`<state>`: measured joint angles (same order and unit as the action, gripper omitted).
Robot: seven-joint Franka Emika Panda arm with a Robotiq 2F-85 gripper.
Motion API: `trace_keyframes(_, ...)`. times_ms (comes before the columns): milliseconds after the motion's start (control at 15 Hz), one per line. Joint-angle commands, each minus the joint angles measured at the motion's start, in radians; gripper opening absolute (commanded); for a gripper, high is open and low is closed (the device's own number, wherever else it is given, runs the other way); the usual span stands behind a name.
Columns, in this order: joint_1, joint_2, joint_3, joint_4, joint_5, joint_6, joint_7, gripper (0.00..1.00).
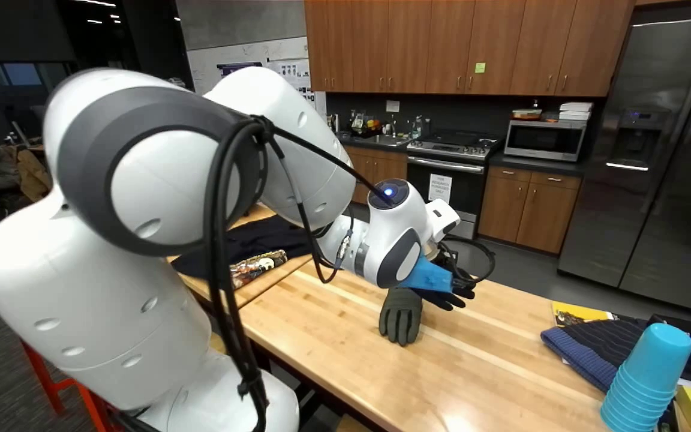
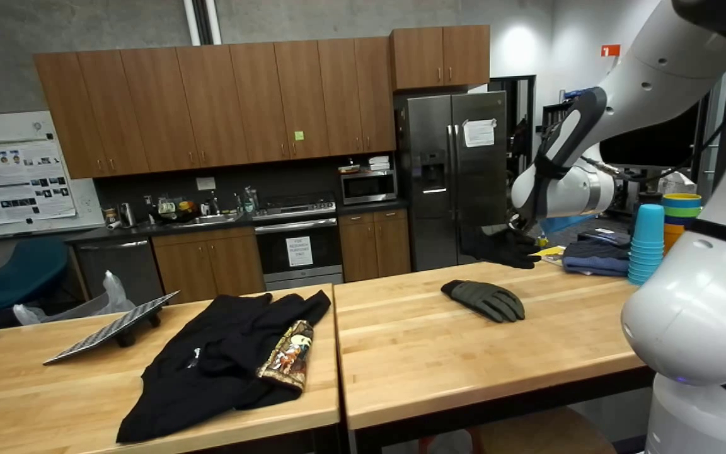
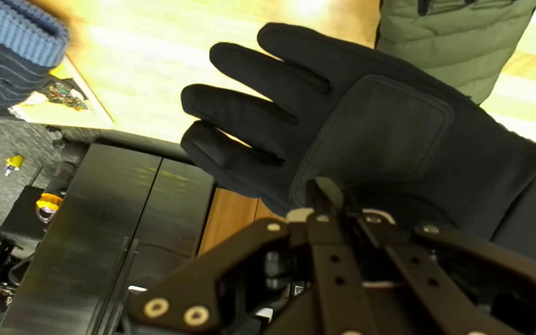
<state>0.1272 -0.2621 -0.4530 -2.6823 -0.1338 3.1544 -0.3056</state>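
Note:
My gripper (image 3: pixel 335 200) is shut on a black glove (image 3: pixel 375 125) with a dark palm patch. The pinched part lies near the palm, and the fabric there is partly hidden by the fingers. The black glove hangs above the table in both exterior views (image 1: pixel 441 298) (image 2: pixel 503 247), with its fingers pointing toward the cup side of the table. An olive-green glove (image 2: pixel 486 301) lies flat on the wooden table (image 2: pixel 413 353), below and beside the held glove. It also shows in an exterior view (image 1: pixel 401 318) and at the top of the wrist view (image 3: pixel 445 46).
A stack of blue cups (image 1: pixel 645 378) and a dark knit hat with a blue cuff (image 1: pixel 591 354) are at one table end. On the adjoining table lie a black garment (image 2: pixel 212 366), a patterned pouch (image 2: pixel 288 354) and a tilted dark panel (image 2: pixel 111 331).

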Motion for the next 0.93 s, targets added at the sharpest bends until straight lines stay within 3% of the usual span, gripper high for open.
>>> trace_keyframes(0,0.063,-0.143,-0.119,-0.011,0.007,-0.074,-0.098,0.02)
trace_keyframes(133,0.096,-0.191,-0.168,-0.003,0.009,-0.113,-0.144,0.02)
trace_keyframes(467,0.255,-0.356,-0.338,0.003,0.009,-0.235,-0.349,0.02)
trace_keyframes(667,0.278,-0.397,-0.351,0.02,0.047,-0.265,-0.449,0.02)
trace_keyframes(733,0.234,-0.342,-0.311,0.005,0.051,-0.228,-0.404,0.06)
trace_keyframes(867,0.242,-0.369,-0.319,0.006,0.055,-0.241,-0.432,0.06)
